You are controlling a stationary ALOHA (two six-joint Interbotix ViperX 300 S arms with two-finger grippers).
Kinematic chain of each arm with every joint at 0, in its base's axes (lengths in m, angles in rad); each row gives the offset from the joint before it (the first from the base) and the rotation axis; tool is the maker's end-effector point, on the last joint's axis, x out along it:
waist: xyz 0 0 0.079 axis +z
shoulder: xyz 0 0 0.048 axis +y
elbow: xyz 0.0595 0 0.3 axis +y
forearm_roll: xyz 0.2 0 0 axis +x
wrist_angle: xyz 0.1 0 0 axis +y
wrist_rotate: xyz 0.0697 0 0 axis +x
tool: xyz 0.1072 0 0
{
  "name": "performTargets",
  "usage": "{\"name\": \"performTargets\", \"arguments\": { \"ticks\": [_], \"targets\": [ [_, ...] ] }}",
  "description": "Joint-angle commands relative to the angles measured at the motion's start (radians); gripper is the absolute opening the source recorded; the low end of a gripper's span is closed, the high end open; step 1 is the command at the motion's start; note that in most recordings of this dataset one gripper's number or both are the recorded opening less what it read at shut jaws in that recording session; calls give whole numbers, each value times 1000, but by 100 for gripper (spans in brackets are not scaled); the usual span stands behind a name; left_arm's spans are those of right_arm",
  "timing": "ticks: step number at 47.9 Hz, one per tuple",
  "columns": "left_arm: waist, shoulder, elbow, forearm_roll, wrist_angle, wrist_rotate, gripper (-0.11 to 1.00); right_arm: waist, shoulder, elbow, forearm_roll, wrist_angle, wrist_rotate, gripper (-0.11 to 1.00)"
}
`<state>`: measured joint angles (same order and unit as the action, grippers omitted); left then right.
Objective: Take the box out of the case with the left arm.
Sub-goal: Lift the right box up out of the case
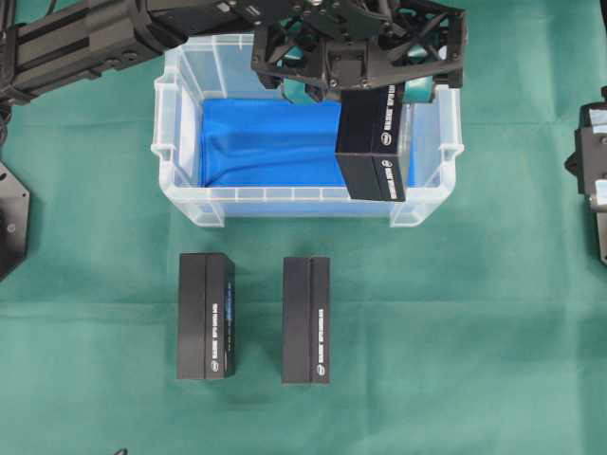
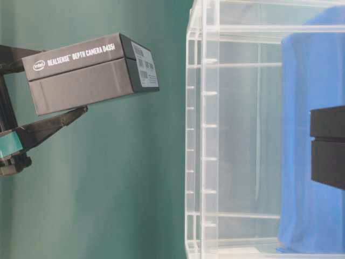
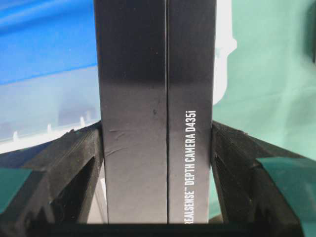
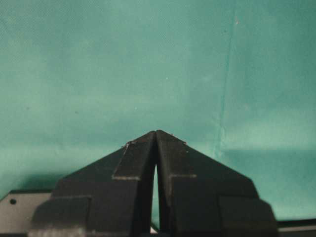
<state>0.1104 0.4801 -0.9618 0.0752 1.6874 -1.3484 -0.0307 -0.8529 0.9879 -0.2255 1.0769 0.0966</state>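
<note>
Nearest the front desk edge, two black boxes [image 1: 206, 317] [image 1: 306, 319] lie side by side, apart, with bare green cloth [image 1: 455, 332] around them. Beyond stands the case [image 1: 185, 204], its blue lining [image 1: 256, 142] showing. The left gripper [image 1: 358, 91] has its jaws clamped on the box [image 1: 375, 142], which is lifted above the case's right end, overlapping the front rim. The right gripper [image 4: 156, 136] rests at the right edge, its jaws closed on nothing.
</note>
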Motion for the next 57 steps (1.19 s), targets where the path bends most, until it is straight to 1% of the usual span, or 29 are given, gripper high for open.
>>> {"name": "performTargets", "arguments": {
  "ticks": [1, 47, 57],
  "targets": [
    [-5, -32, -28, 5, -5, -3, 62, 0, 5, -26, 0, -2, 2, 7],
    [-6, -34, -29, 5, -6, -3, 62, 0, 5, -25, 0, -2, 2, 7],
    [-18, -34, -29, 5, -6, -14, 62, 0, 5, -26, 0, -2, 2, 7]
  ]
}}
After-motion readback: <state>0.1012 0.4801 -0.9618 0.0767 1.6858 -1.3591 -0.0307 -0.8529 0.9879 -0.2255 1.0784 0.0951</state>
